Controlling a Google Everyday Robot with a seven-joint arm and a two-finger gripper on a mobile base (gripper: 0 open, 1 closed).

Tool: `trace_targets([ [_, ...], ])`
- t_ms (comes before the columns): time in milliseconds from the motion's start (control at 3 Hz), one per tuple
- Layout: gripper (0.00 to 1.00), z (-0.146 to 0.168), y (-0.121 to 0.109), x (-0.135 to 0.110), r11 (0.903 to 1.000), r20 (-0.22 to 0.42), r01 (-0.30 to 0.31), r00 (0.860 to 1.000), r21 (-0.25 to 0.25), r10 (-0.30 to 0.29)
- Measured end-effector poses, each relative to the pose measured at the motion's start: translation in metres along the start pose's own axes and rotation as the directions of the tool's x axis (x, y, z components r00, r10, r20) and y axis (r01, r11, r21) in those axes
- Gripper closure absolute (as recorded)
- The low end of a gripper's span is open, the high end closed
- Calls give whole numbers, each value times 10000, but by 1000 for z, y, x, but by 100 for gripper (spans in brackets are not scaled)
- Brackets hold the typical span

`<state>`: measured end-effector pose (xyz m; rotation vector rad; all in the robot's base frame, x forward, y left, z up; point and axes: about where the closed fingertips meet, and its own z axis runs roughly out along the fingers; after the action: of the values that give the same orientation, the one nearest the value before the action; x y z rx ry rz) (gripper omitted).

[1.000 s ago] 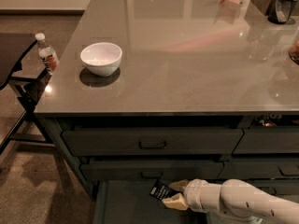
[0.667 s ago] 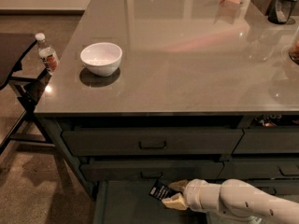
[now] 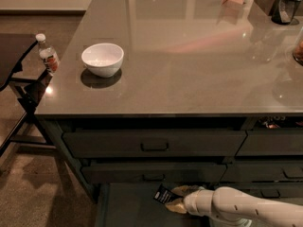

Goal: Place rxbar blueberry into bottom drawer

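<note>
The rxbar blueberry, a small dark flat bar with white markings, sits between the tan fingers of my gripper. The gripper is shut on it and holds it low over the bottom drawer, which is pulled open and shows its flat grey floor. My white arm comes in from the lower right. The bar is tilted, with its far end pointing left. I cannot tell whether it touches the drawer floor.
A white bowl stands on the grey countertop at the left. A small bottle stands on a side table at the far left. Two closed drawers with bar handles lie above the open one. Dark items stand at the back right.
</note>
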<state>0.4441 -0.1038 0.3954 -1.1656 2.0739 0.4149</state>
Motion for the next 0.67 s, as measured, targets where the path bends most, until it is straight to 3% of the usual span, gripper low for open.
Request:
trace_targets([
  [333, 100, 28, -6, 39, 9998, 139, 118, 9998, 144, -120],
  [667, 100, 53, -13, 80, 9991, 305, -432, 9986, -41, 433],
])
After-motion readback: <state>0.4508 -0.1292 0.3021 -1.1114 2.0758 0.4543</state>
